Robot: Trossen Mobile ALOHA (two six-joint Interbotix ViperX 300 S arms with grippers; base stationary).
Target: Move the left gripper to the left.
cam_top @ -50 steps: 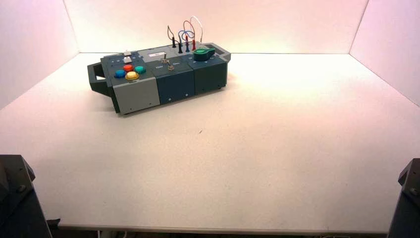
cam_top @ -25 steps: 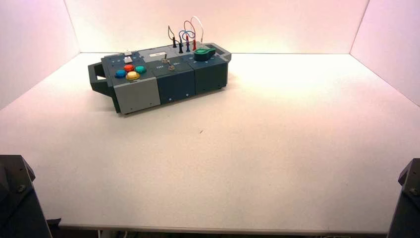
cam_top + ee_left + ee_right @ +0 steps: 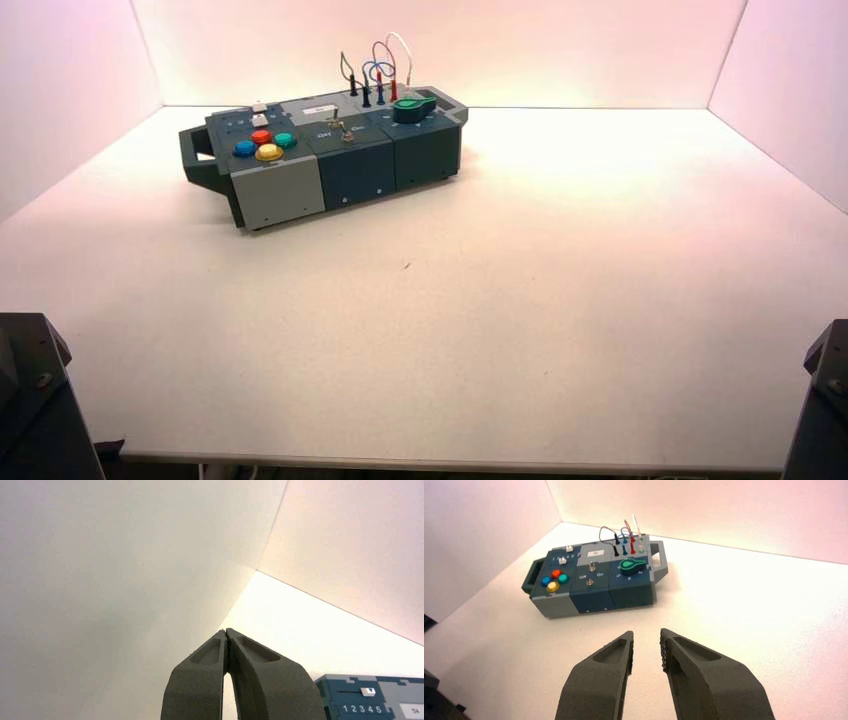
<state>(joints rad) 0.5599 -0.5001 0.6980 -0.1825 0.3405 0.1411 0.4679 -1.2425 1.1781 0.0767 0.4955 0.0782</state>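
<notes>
Hanging out at the near left corner of the worktop point(image 3: 480, 330) here, on my left arm point(image 3: 35, 400). My left claw point(image 3: 226, 631) is closed, the two fingers pressed together at the tips. From the left wrist view it's well apart from the box point(image 3: 325, 155), with the side wall point(image 3: 110, 580) and the far wall point(image 3: 360, 540) meeting in a corner past the tips.

The box sits toward the back of the worktop, left of the middle, turned a bit at an angle. On its left part there's a bunch of four buttons, kinda huddled up: blue point(image 3: 245, 148), red point(image 3: 261, 137), green point(image 3: 284, 140) and yellow point(image 3: 269, 153). Behind those are two white sliders, and the one I can see in the left wrist view point(image 3: 368, 691) is up at the 5 end of its 1 2 3 4 5 row. Middle of the box has two little metal switches point(image 3: 592, 567), and the right part has a green knob point(image 3: 632, 565) with its pointy end aimed at the right handle point(image 3: 659, 561). Behind the knob a few wires point(image 3: 378, 68) loop up from their plugs.

My right claw point(image 3: 647, 632) is just parked over at the near right, fingers apart.
</notes>
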